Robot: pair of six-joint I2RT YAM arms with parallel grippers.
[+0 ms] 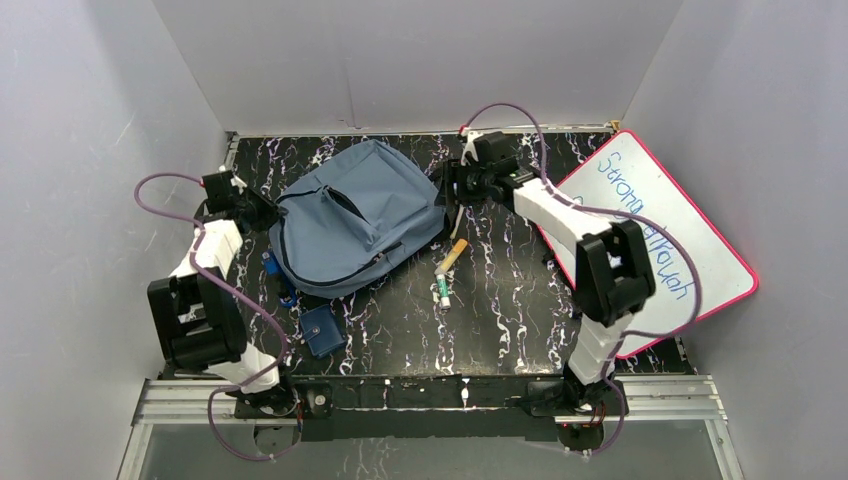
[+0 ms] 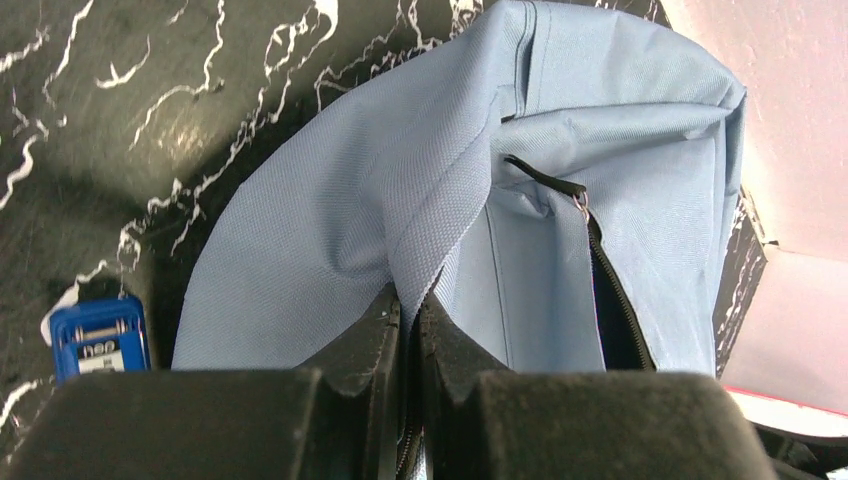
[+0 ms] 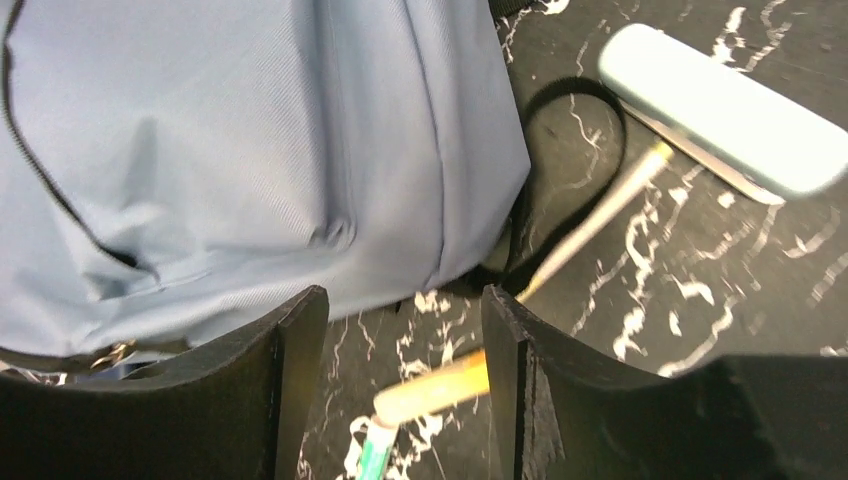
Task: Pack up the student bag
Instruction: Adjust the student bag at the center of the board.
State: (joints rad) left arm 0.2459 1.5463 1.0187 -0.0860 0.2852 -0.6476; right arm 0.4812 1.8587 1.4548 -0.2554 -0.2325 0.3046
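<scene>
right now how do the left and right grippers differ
The left gripper is shut, pinching a fold of the student bag; the right gripper stands open, holding nothing. The left one touches the fabric at the bag's left edge; the right one hangs beside its right edge, over the table and a tan marker. Both are black and face the bag.

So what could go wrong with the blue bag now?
The left tool pinches just a thin fold of the student bag, so the fabric might slip out and the opening flop shut. The open right tool hangs over an orange tube close to the bag's black strap; it could nudge the tube away or snag the strap.
</scene>
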